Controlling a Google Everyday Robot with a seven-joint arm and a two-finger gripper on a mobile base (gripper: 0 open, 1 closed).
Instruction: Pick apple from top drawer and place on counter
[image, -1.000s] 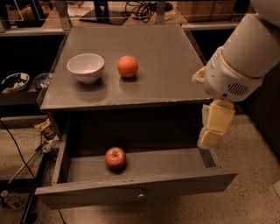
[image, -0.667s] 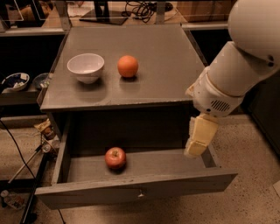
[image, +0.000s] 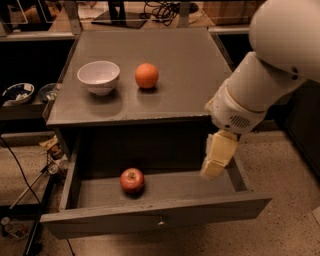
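The red apple (image: 132, 180) lies inside the open top drawer (image: 155, 217), left of its middle. The drawer is pulled out, with a small knob on its front panel. My gripper (image: 215, 165) hangs from the white arm over the drawer's right part, to the right of the apple and apart from it. It holds nothing that I can see. The counter (image: 185, 65) is the grey cabinet top behind and above the drawer.
A white bowl (image: 99, 76) and an orange fruit (image: 147, 75) stand on the counter's left and middle. Cables, a stand and small items lie on the floor at the left. A dark shelf with dishes (image: 17, 93) is at the far left.
My arm and gripper have moved left and down, from beside the drawer's right edge to over its right part. The apple has not moved.
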